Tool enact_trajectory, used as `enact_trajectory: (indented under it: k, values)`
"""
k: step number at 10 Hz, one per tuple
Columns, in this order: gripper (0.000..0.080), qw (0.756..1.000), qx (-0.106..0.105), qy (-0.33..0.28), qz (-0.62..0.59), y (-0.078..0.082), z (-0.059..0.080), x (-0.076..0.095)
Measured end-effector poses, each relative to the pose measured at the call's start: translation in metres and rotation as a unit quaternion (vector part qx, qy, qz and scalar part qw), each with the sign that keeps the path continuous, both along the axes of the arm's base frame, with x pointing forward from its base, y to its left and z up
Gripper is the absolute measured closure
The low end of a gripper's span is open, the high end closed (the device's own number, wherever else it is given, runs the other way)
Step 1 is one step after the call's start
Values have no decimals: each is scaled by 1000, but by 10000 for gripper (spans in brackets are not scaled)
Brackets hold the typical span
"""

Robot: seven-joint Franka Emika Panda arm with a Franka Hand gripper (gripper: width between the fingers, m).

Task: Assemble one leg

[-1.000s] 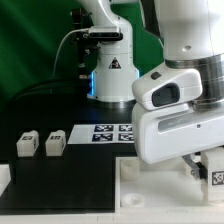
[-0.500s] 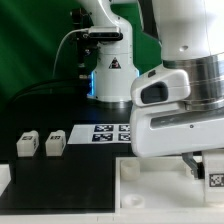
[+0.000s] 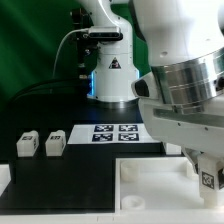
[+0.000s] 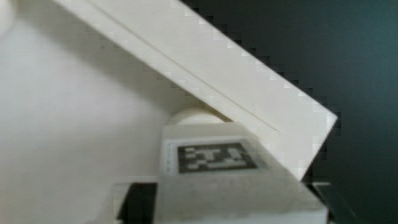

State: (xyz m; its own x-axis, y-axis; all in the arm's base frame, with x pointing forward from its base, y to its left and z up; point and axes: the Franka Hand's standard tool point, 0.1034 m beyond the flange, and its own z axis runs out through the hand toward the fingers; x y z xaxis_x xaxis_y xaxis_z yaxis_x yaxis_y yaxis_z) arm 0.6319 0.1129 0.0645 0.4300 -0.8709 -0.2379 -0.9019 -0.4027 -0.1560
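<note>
Our claw (image 4: 222,203) was clamped on the leg (image 4: 217,154), its tip at the white panel (image 4: 71,105) near the table (image 3: 80,166) corner on the exterior view's right. We judged seating was under way; next, let go, turn back and re-grip to keep screwing the leg in.

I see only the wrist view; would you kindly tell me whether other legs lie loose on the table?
Observer: Yes, two loose legs stand side by side at the exterior view's left.
Operator: Thank you. Where is the marker board?
Observer: The marker board lies on the table beyond the panel.
Operator: And the gripper?
Observer: The gripper, with the held leg, is low over the panel at the exterior view's right.
</note>
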Motion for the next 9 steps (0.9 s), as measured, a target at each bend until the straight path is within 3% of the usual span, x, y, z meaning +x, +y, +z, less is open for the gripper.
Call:
enact_trajectory:
  k: [2,5,7,9]
  values:
    - [502,990,12,38,-138,9,-1,-2]
    - [502,992,11,33,-118,12,-1,-3]
    - [192,1000,3,17,-26,12,-3,-7]
    - [163,984,-26,-26,176,4,0,-9]
